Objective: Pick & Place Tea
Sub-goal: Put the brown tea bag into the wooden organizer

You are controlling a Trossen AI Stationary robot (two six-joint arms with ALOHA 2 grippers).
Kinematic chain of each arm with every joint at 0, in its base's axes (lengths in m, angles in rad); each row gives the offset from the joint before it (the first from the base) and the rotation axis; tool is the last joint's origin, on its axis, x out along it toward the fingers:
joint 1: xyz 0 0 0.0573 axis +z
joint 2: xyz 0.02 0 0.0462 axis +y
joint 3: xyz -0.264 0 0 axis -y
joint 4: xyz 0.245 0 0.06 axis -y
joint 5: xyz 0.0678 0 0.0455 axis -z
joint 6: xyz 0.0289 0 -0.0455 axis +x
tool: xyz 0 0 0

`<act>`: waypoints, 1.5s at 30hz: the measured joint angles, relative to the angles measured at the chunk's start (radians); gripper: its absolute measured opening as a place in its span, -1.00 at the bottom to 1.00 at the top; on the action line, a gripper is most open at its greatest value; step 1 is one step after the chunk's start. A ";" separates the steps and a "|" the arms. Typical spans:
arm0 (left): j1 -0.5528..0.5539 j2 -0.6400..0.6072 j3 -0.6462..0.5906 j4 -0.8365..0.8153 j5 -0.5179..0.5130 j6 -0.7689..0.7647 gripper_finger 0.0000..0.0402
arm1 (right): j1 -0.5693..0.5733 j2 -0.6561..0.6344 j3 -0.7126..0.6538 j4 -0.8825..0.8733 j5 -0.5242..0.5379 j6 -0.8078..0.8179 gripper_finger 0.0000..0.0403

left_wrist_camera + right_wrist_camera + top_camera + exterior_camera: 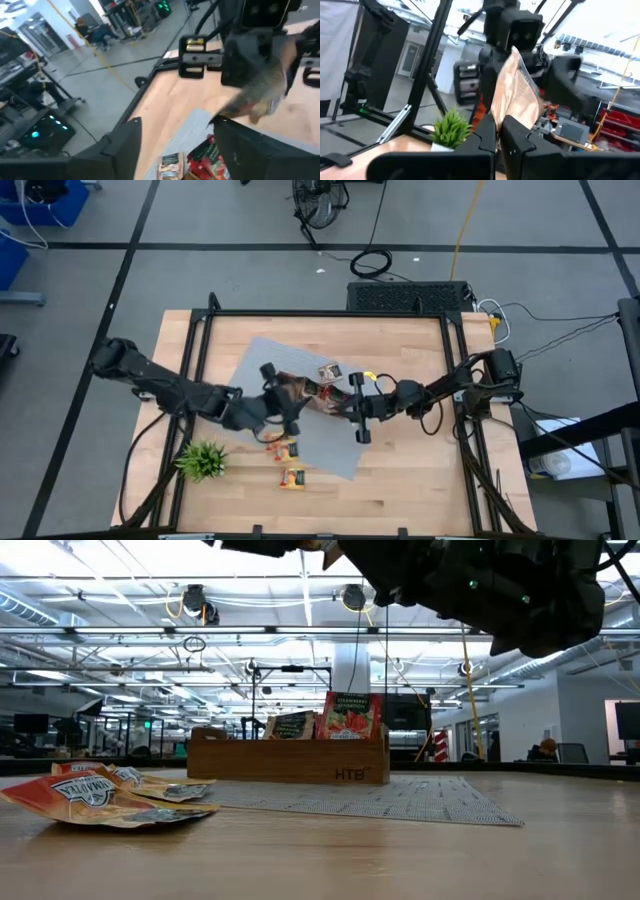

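The right gripper [497, 131] has its two dark fingers pressed together on the lower edge of a tea sachet [516, 95], which stands up from them as a shiny copper-coloured sheet. In the high view this gripper [345, 398] is above the grey mat [330, 442], near the middle of the table [400, 480], and it meets the left gripper [288, 402] there. The left gripper [177, 150] has its fingers apart, one on each side of the gap in its wrist view; beyond this gap the held sachet [265, 92] appears blurred, under the other arm's dark body. I cannot tell if the left fingers touch the sachet – they are very near to it.

Below the two grippers stands the wooden tray [288, 762] on the mat. Some sachets stand upright in the tray [300, 392]: a red one [350, 716] and a darker one [292, 725] in the low view. One more sachet [329, 371] lies just beside the tray on the mat.

Loose sachets lie on the bare wood nearer the table's front edge – three orange ones [284, 448] [291, 478] in the high view, and a crumpled orange-and-white pile [95, 796] in the low view. The green plant [203, 460] is near the front left corner, well apart from the tray
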State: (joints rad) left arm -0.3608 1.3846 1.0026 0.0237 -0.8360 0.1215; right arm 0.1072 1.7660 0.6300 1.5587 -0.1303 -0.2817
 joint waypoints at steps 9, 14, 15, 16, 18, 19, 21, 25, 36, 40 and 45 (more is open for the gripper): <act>0.068 0.000 0.101 -0.159 0.319 -0.082 0.33 | -0.003 0.000 0.000 -0.029 -0.001 0.001 -1.00; 0.051 0.001 0.101 -0.192 0.399 -0.055 0.21 | -0.003 0.000 0.000 -0.033 0.000 0.001 -1.00; 0.046 0.001 0.101 -0.192 0.399 -0.053 0.18 | -0.003 0.000 0.000 -0.034 0.000 0.001 -1.00; 0.042 0.001 0.101 -0.191 0.398 -0.052 0.16 | -0.003 0.000 0.000 -0.035 0.001 0.001 -1.00; 0.037 0.001 0.101 -0.184 0.398 -0.052 0.12 | -0.004 0.000 0.000 -0.038 0.002 0.002 -1.00; 0.035 0.001 0.101 -0.182 0.397 -0.052 0.11 | -0.004 0.000 0.000 -0.039 0.002 0.004 -1.00; 0.034 0.001 0.101 -0.173 0.396 -0.050 0.07 | -0.004 0.000 0.000 -0.040 0.002 0.005 -1.00; 0.043 0.001 0.101 -0.169 0.397 -0.048 -0.01 | -0.004 0.000 0.000 -0.044 0.002 0.007 -1.00; 0.086 0.004 0.102 -0.179 0.494 0.019 -0.92 | -0.004 0.000 0.000 -0.048 0.000 0.037 -0.98; 0.086 -0.006 0.103 -0.288 0.476 0.049 -0.98 | -0.004 0.001 0.000 -0.054 0.053 0.078 -0.82; 0.115 0.005 0.144 -0.547 0.436 0.014 -0.98 | -0.003 -0.021 -0.007 -0.085 0.119 0.068 -0.60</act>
State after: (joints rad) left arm -0.2459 1.3896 1.1464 -0.5232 -0.4005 0.1360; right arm 0.1038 1.7446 0.6233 1.4734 -0.0112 -0.2137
